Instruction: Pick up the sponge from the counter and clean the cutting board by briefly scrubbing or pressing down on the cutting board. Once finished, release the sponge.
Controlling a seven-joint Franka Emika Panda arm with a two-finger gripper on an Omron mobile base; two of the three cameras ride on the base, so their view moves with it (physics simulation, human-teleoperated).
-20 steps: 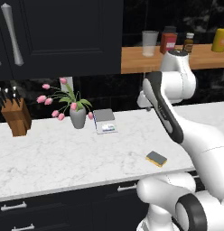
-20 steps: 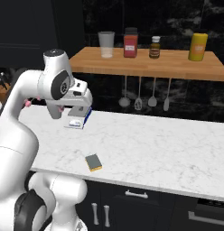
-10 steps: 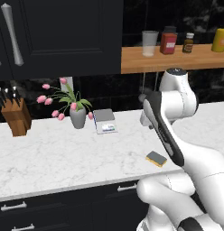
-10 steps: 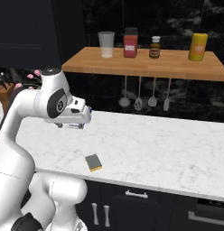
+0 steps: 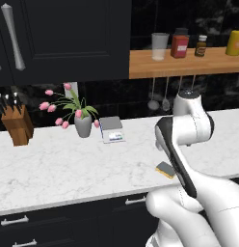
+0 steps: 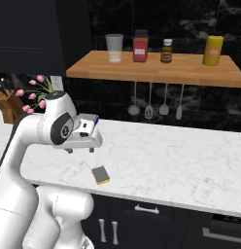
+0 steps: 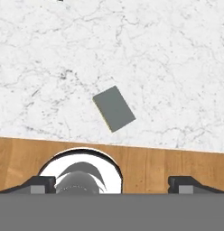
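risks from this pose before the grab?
1. The sponge lies close to the counter front edge; a glancing descent could nudge it off.
2. It sits skewed to the open pincer in the hand view, so without wrist rotation the fingertips may close on its corners.
3. The sponge looks flat with its grey face up; fingertips could hit the marble before gripping.

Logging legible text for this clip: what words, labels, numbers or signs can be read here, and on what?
None can be read.
Red jar on the wooden shelf: pale label, too blurred to read.
Small brown bottle: label too small to read.
Kitchen scale: display panel shows no legible digits.
Sponge, glass and yellow can: no markings visible.
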